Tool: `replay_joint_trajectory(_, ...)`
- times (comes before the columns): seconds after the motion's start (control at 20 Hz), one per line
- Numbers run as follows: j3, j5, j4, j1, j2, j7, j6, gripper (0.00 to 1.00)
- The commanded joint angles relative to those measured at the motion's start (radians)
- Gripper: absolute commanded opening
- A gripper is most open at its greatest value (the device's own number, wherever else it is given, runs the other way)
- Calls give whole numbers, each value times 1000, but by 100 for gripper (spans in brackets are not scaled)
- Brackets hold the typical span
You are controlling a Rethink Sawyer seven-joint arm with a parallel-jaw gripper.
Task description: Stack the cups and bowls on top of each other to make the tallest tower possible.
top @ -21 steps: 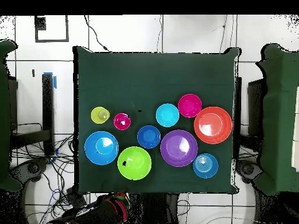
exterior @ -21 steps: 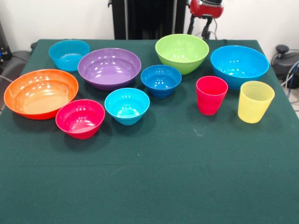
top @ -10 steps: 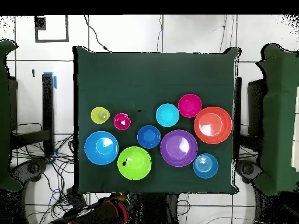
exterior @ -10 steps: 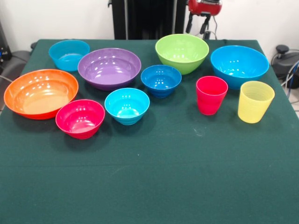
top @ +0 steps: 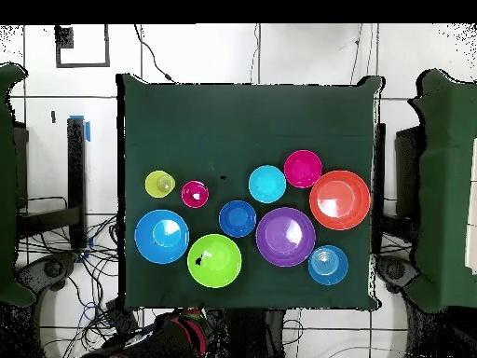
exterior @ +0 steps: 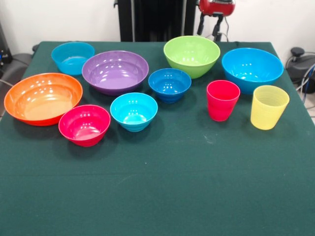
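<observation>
Every bowl and cup stands alone on the green table [exterior: 157, 187]; no tower shows. The bowls run from orange [exterior: 43, 98], pink-red [exterior: 84, 124] and cyan [exterior: 134, 110] in front to light blue [exterior: 73, 56], purple [exterior: 115, 71], dark blue [exterior: 170, 83], lime green [exterior: 192, 55] and bright blue [exterior: 252, 68] behind. The red cup [exterior: 222, 100] and yellow cup [exterior: 268, 106] stand upright at the right. My gripper [exterior: 210, 27] hangs beyond the table's far edge, behind the lime green bowl, touching nothing. From overhead the yellow cup [top: 160, 184] and red cup [top: 195, 194] sit above the bright blue and lime green bowls.
The near half of the table in the front view holds nothing but cloth. Cables and dark equipment [exterior: 300, 64] lie off the table's right side. In the overhead view the arm [top: 186, 328] sits below the table's bottom edge.
My gripper has drawn slightly upward at the top edge. The bowls and cups have not moved.
</observation>
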Motion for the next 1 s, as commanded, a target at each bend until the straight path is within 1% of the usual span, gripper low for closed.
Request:
replay_joint_trajectory(0.05, 117, -39, -83, -55, -11, 26, 131, 100)
replay_joint_trajectory(0.65, 151, -78, -136, -133, -5, 0, 167, 100)
replay_joint_trajectory(0.85, 153, -90, -144, -138, 1, 3, 166, 100)
replay_joint_trajectory(1.0, 146, -91, -145, -129, 6, 10, 159, 100)
